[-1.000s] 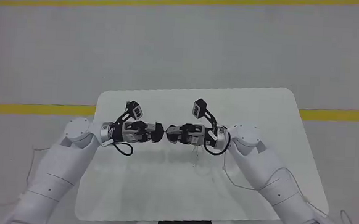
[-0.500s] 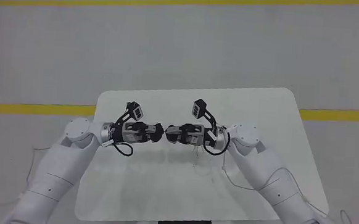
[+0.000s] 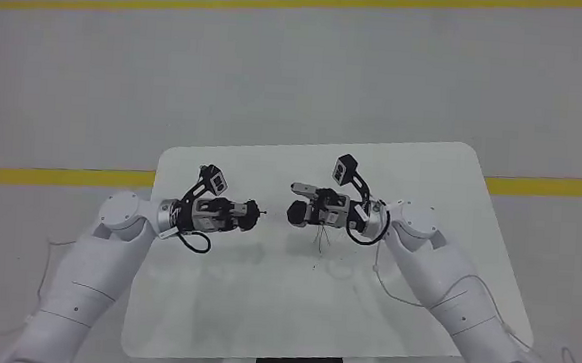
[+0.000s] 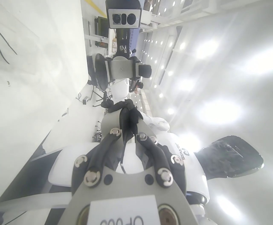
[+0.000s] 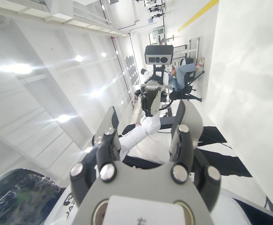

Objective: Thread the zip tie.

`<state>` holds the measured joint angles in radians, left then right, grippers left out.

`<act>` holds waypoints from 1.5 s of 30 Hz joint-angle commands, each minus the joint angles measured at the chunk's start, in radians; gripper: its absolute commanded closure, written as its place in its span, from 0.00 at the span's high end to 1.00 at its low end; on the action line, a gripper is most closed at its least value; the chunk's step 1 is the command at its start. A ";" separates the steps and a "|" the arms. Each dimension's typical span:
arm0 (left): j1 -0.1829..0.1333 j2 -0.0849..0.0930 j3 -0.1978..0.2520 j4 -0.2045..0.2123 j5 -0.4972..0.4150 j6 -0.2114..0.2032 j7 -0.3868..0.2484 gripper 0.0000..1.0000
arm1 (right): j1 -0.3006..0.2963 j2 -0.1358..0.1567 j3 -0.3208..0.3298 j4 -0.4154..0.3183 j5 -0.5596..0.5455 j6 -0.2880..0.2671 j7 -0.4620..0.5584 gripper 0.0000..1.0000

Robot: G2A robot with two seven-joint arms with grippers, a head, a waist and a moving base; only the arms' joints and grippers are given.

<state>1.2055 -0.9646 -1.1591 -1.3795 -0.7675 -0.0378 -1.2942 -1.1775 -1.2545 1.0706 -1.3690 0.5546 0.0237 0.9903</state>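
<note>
My left gripper (image 3: 252,213) hovers over the middle of the white table (image 3: 421,179), shut on a black zip tie (image 4: 128,119). The tie's thin tail (image 4: 123,153) runs back between the fingers. A short black tip of the zip tie (image 3: 259,213) pokes out toward the other arm in the top view. My right gripper (image 3: 298,203) faces it from a small gap away, open with nothing between its fingers (image 5: 183,116). The right wrist view shows the left gripper (image 5: 150,102) straight ahead, and the left wrist view shows the right gripper (image 4: 122,70) farther off.
A few thin loose zip ties (image 3: 317,245) lie on the table just below the right gripper, also seen as dark strands (image 4: 6,51) in the left wrist view. Bare table surface surrounds both arms. A yellow floor line (image 3: 282,3) runs behind.
The grippers were tip to tip a second ago. Now the right gripper has opened and pulled back to the right, and the left has drawn slightly left with the tie.
</note>
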 commanded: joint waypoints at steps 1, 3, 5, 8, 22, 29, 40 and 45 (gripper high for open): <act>0.000 -0.002 0.003 0.000 -0.026 0.005 0.002 0.00 | -0.006 0.000 0.002 -0.004 0.012 0.001 0.000 1.00; -0.008 -0.005 0.005 -0.006 -0.050 0.011 0.014 0.00 | -0.006 0.000 0.002 -0.004 0.012 0.001 0.000 1.00; -0.008 -0.005 0.005 -0.006 -0.050 0.011 0.014 0.00 | -0.006 0.000 0.002 -0.004 0.012 0.001 0.000 1.00; -0.008 -0.005 0.005 -0.006 -0.050 0.011 0.014 0.00 | -0.006 0.000 0.002 -0.004 0.012 0.001 0.000 1.00; 0.031 -0.006 -0.087 -0.007 0.103 -0.302 0.090 0.00 | -0.006 0.000 0.002 -0.004 0.012 0.001 0.000 1.00; 0.081 -0.050 -0.230 -0.089 0.176 -0.302 0.096 0.00 | -0.006 0.000 0.002 -0.004 0.012 0.001 0.000 1.00; 0.089 -0.144 -0.373 -0.095 0.204 -0.302 0.036 0.00 | -0.006 0.000 0.002 -0.004 0.012 0.001 0.000 1.00; 0.089 -0.144 -0.373 -0.095 0.204 -0.302 0.036 0.00 | 0.020 0.019 0.012 -0.053 -0.195 0.047 -0.029 1.00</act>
<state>1.2947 -1.1086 -1.5324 -1.4741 -0.5639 -0.3400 -1.2586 -1.1669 -1.2434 1.0774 -1.4032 0.4844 0.0419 0.9629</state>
